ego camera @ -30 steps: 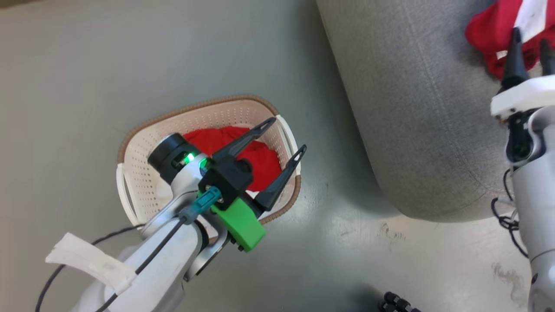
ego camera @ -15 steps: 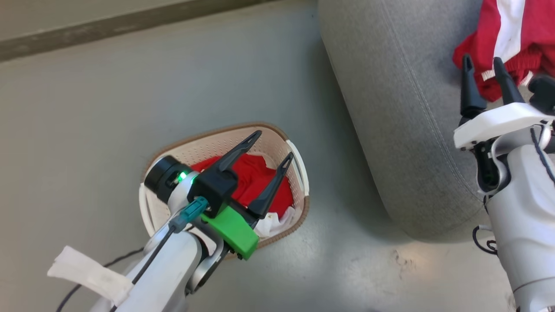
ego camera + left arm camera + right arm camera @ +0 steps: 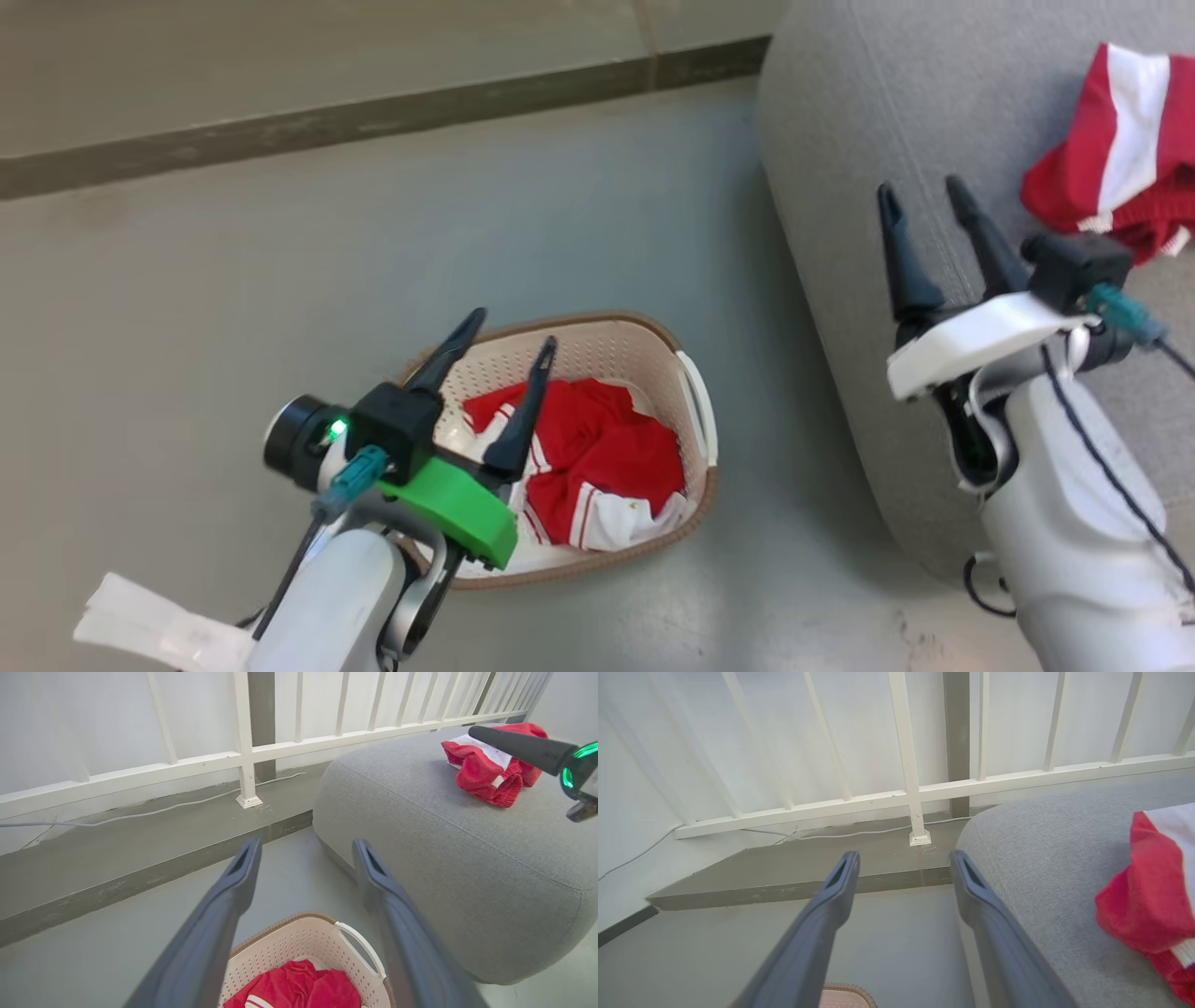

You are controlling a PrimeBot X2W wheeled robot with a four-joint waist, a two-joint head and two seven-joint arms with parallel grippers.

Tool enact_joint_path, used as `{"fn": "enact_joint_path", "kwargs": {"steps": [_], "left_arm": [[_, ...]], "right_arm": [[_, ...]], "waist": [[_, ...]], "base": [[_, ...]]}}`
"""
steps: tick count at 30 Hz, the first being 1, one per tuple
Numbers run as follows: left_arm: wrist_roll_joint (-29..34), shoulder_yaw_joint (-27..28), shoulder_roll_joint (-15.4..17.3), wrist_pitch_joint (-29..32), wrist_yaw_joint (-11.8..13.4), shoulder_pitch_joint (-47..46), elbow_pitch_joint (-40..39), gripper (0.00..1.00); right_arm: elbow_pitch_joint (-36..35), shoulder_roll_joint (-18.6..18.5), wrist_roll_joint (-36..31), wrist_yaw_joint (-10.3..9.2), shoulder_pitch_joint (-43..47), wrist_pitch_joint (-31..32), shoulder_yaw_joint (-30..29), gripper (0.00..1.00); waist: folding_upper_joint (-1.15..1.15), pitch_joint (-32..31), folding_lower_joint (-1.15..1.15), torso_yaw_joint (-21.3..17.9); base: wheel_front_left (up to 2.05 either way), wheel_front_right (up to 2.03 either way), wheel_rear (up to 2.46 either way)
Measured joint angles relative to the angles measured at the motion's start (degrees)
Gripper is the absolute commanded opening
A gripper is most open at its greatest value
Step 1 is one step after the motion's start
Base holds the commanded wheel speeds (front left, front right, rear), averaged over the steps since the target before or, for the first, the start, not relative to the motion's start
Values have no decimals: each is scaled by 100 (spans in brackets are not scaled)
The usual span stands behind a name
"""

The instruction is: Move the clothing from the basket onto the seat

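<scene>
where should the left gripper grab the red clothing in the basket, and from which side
Pinch the bunched red hump at the middle of the clothing, coming straight down through the open top. The basket walls close off every side, and the open left gripper hovers over its left end.

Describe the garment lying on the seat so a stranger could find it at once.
Start at the big grey seat on the right of the head view. On it lies a crumpled red garment with a white panel. Unlike the red clothing nearby, it is outside the basket.
</scene>
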Motion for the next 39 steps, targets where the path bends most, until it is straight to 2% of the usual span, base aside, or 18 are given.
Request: {"fn": "enact_joint_path", "kwargs": {"steps": [4,11,23,39], "left_arm": [[-73,243,-4,-66,212,240,108,100],[-225,423,2,-118,369,504,223,100],[-256,713,115,-174,509,888,240,100],[-210,1040,123,-224,571,1253,30,100]], "right_arm": [[-205,44,-62,9,310,0,238,100],[-343,71,-77,16,740,0,368,100],[-528,124,-170,-14,1252,0,461,100],[-940,119,-263,-312,1664,0,417,100]], "waist": [[0,-269,0,215],[0,-591,0,403],[0,-1008,0,594],[0,-1251,0,573]], "base": [[0,0,0],[0,0,0],[0,0,0],[0,0,0]]}}
